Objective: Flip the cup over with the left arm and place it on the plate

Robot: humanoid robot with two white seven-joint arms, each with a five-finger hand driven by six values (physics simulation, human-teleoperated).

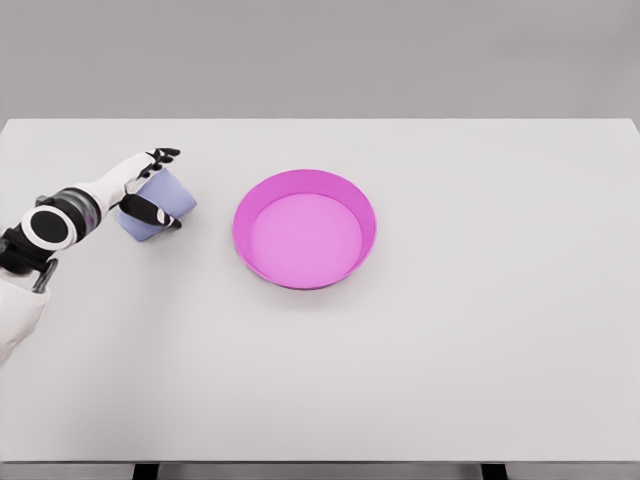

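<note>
Pale blue, the cup (160, 204) sits at nine o'clock from the magenta plate (304, 228), well apart from it on the white table (450, 350). The left hand (145, 190) covers much of the cup's near side, fingers open and reaching past its far side, thumb below, so its rim is hard to make out.

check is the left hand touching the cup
Not gripping it yet. The head view shows the left hand open around the cup, fingers past its far edge and thumb across its front, not yet closed on it.
</note>
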